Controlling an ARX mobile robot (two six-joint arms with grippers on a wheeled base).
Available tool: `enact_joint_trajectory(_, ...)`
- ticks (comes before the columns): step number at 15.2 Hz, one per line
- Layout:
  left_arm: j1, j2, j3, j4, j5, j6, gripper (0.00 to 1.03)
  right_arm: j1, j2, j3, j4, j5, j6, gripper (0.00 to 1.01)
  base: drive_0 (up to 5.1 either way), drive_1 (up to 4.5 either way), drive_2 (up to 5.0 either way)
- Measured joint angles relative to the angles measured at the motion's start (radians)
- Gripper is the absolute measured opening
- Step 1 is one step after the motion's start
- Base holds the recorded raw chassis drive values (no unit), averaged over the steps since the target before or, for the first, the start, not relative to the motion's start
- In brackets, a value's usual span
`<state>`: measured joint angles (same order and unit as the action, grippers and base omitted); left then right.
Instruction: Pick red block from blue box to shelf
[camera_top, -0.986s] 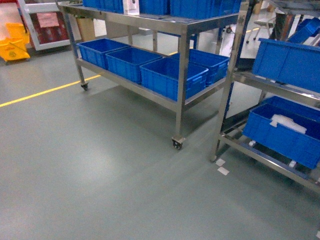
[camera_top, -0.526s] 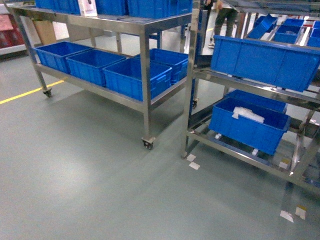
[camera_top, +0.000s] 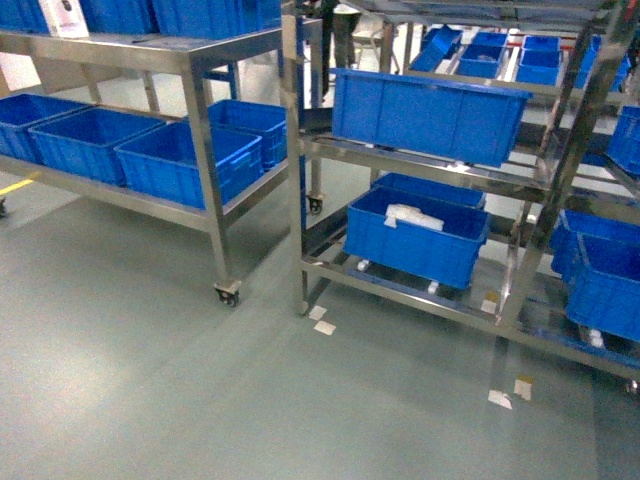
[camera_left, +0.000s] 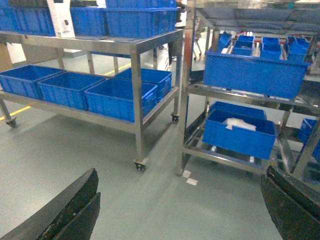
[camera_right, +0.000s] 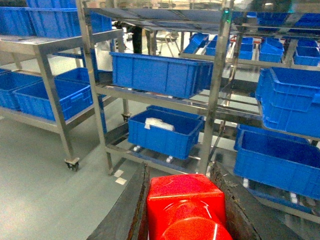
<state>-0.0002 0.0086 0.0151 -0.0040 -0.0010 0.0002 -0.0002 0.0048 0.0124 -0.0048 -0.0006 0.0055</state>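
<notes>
the red block (camera_right: 187, 207) sits clamped between the right gripper (camera_right: 185, 210) fingers, close under the wrist camera — small, rigid, glossy plastic, likely light but slippery, so flat sides are best to pinch. the left gripper (camera_left: 180, 210) is spread wide, empty. the shelf (camera_top: 440, 160) stands ahead — blue boxes in view.

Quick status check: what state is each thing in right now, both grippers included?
red block: clamped between the right gripper's fingers.
right gripper: shut on the red block.
left gripper: open, empty.
shelf: ahead, holding dark blue crates.
lower crate: contains something white.
wheeled cart: standing left of the shelf.
</notes>
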Motion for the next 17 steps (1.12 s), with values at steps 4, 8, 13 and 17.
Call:
enact_joint_trajectory(4,0.000,0.000,0.000,0.000,0.000,0.000,0.98,0.000,0.000,0.000,0.000,0.000,0.000,0.28,-1.5,-1.46,-1.5)
enact_joint_trajectory(8,0.000,0.000,0.000,0.000,0.000,0.000,0.98,0.000,0.000,0.000,0.000,0.000,0.000,0.28,-1.5,-1.47,-1.5)
enact_joint_trajectory(13,0.000,0.000,0.000,0.000,0.000,0.000,0.98,0.000,0.000,0.000,0.000,0.000,0.000,0.28,-1.5,-1.45,-1.5)
enact_joint_trajectory(17,0.000,0.000,0.000,0.000,0.000,0.000,0.98,0.000,0.000,0.000,0.000,0.000,0.000,0.28,-1.5,-1.49,-1.5)
